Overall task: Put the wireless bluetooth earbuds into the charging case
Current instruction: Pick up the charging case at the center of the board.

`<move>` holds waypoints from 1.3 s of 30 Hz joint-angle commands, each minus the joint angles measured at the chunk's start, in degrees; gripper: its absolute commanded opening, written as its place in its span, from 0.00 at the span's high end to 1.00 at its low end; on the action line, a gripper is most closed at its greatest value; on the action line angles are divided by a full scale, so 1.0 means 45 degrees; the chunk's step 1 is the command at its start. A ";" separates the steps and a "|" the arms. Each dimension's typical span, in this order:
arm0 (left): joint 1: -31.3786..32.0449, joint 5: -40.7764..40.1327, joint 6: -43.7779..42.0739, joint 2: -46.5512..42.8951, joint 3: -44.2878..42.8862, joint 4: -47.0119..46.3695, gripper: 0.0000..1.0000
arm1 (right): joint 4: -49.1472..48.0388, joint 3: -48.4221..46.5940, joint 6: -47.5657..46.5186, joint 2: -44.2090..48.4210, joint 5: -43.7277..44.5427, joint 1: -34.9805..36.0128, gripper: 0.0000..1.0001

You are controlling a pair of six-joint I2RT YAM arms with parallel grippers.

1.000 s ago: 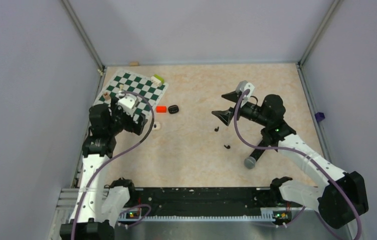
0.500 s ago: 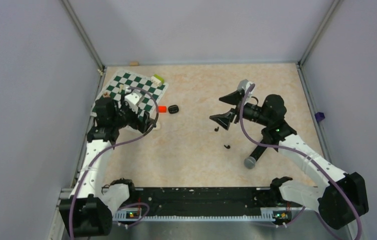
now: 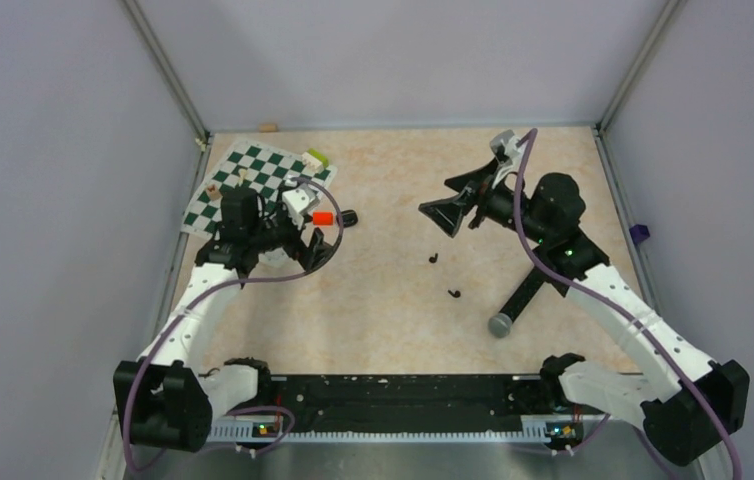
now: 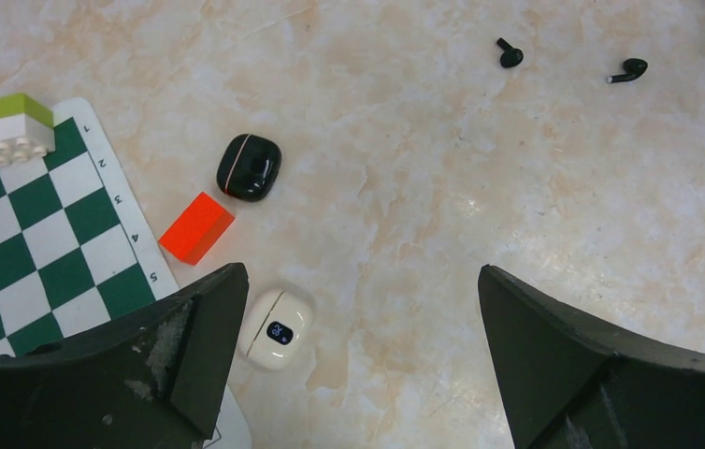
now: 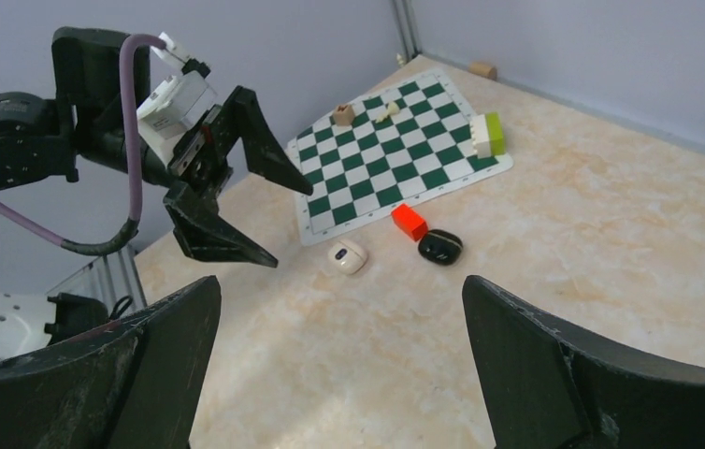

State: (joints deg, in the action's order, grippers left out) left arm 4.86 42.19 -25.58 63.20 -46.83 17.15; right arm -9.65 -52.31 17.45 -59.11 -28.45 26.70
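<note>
We see a glossy black rounded plastic charging case (image 4: 249, 166), a matt orange-red block (image 4: 197, 227), a smooth cream-white rounded plastic pod (image 4: 277, 327) and two tiny smooth black earbuds (image 4: 510, 54) (image 4: 629, 69); the marbled beige tabletop (image 4: 442, 234) looks smooth, the green-and-white chequered mat (image 4: 21, 243) matt

The counter (image 4: 442, 234) is beige with pale orange marbling. The charging case (image 4: 249, 166) is glossy black, and the 2 earbuds (image 4: 510, 53) are black. The block (image 4: 197, 227) is orange-red. The round object (image 4: 277, 327) is cream-white with a dark screen. The mat (image 4: 12, 253) has green-and-white checks. The brick (image 4: 3, 126) is lime over white.
</note>
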 commanded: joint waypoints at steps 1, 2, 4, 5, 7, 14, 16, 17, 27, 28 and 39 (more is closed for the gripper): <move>0.0629 -0.0646 -0.0678 0.0296 -0.0248 -0.0567 0.01 | 0.0787 -0.0521 0.0229 -0.0456 0.0038 0.0749 0.01; 0.0696 -0.0697 -0.0733 0.0368 -0.0256 -0.0519 0.01 | 0.0795 -0.0522 0.0116 -0.0501 0.0004 0.0894 0.01; 0.0780 -0.0740 -0.0739 0.0415 -0.0229 -0.0491 0.01 | 0.0843 -0.0553 0.0084 -0.0655 -0.0134 0.1106 0.01; 0.0802 -0.0743 -0.0740 0.0400 -0.0205 -0.0505 0.01 | 0.0885 -0.0595 0.0059 -0.0702 -0.0186 0.1194 0.01; 0.0814 -0.0716 -0.0740 0.0348 -0.0116 -0.0561 0.01 | 0.0911 -0.0598 0.0016 -0.0767 -0.0135 0.1294 0.01; 0.0882 -0.0712 -0.0664 0.0252 -0.0053 -0.0677 0.01 | 0.1302 -0.0863 -0.0165 -0.1023 0.0343 0.1644 0.01; 0.0910 -0.0698 -0.0626 0.0268 -0.0049 -0.0704 0.01 | 0.1323 -0.0869 -0.0098 -0.0932 0.0465 0.1645 0.01; 0.0926 -0.0704 -0.0636 0.0254 -0.0026 -0.0719 0.01 | 0.1324 -0.0864 -0.0039 -0.0866 0.0414 0.1650 0.01; 0.0980 -0.0753 -0.0555 0.0140 -0.0006 -0.0765 0.01 | 0.0508 -0.0496 0.0591 -0.0959 0.0200 0.1649 0.01; 0.0979 -0.0747 -0.0549 0.0121 0.0006 -0.0764 0.01 | 0.0465 -0.0493 0.0535 -0.0960 0.0200 0.1655 0.01; 0.1185 -0.1277 -0.0867 0.0622 -0.0398 -0.0924 0.01 | -0.0165 0.0388 -0.1691 -0.0811 0.3925 0.1334 0.01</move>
State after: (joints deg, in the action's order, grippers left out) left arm 9.30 37.76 -28.25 65.04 -46.70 15.38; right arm -5.17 -52.84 15.81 -63.46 -18.76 33.58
